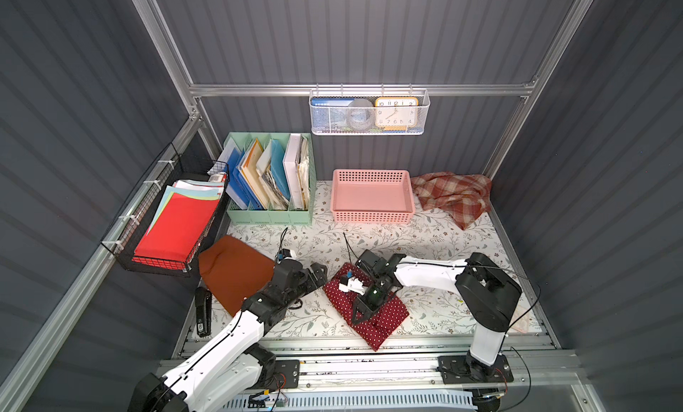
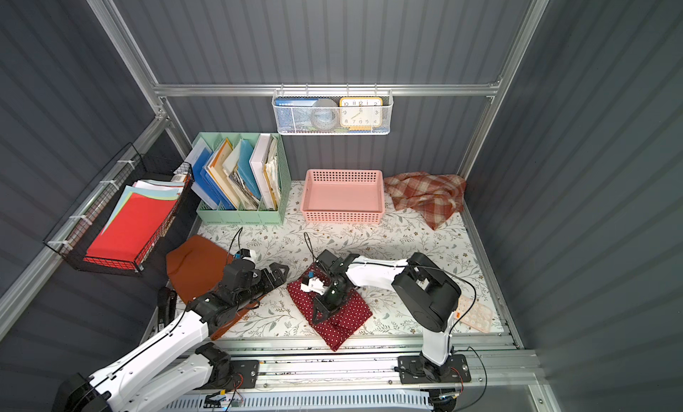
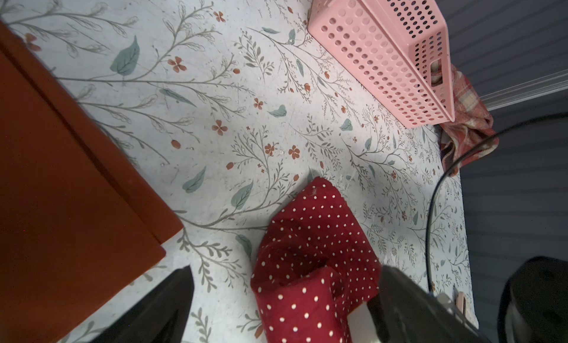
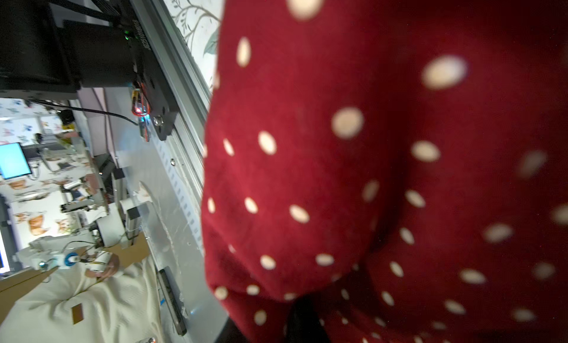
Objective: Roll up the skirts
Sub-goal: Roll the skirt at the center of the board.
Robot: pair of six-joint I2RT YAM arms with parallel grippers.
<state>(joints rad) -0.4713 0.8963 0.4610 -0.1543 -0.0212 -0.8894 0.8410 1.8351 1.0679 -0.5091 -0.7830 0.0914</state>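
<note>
The dark red polka-dot skirt (image 1: 384, 319) (image 2: 342, 330) lies folded near the front middle of the table. My right gripper (image 1: 357, 319) (image 2: 317, 319) rests on it, shut on a fold of this skirt. That fold fills most of the right wrist view (image 4: 307, 141), with a dark fingertip (image 4: 302, 321) showing. My left gripper (image 1: 320, 272) (image 2: 281, 271) (image 3: 285, 298) stands open just left of the skirt's far end (image 3: 313, 227), nothing pinched. The rust-orange skirt (image 1: 233, 269) (image 3: 61, 187) lies flat at the left under the left arm. The plaid skirt (image 1: 451, 194) (image 3: 467, 117) is bunched at the back right corner.
A pink basket (image 1: 371, 218) sits at the back centre, a green file holder (image 1: 269, 216) to its left. On the left wall hangs a black wire tray (image 1: 159, 266) of red paper; a black stapler (image 1: 203, 310) lies front left. A white mesh basket (image 1: 369, 129) hangs above.
</note>
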